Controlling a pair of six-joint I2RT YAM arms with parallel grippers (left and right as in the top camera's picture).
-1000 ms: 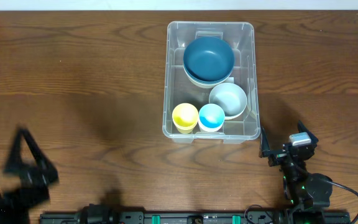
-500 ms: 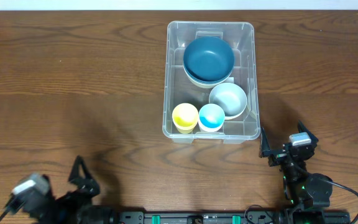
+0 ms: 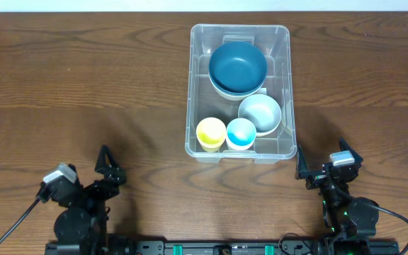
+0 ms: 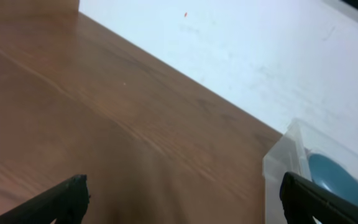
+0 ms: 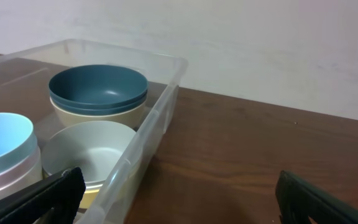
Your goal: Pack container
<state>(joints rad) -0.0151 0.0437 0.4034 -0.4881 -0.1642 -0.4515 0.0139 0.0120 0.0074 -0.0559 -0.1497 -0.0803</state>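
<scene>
The clear container (image 3: 188, 92) stands on the table at the middle back. In it are a dark blue bowl (image 3: 238, 65) stacked on a cream bowl, a white bowl (image 3: 261, 113), a yellow cup (image 3: 210, 133) and a light blue cup (image 3: 241, 132). My left gripper (image 3: 110, 166) is open and empty near the front left edge, far from the container. My right gripper (image 3: 322, 159) is open and empty just in front of the container's front right corner. The right wrist view shows the container wall (image 5: 148, 137), the blue bowl (image 5: 98, 84) and the white bowl (image 5: 89, 149) between its open fingers (image 5: 48, 196).
The brown wooden table (image 3: 83, 85) surrounds the container. A white wall (image 4: 229, 50) lies beyond the table's far edge. In the left wrist view the container corner (image 4: 284, 165) shows at the far right.
My left arm has swung from the far bottom left corner rightward and settled near the front edge, fingers pointing toward the far wall. The right arm and the container's contents have not moved.
</scene>
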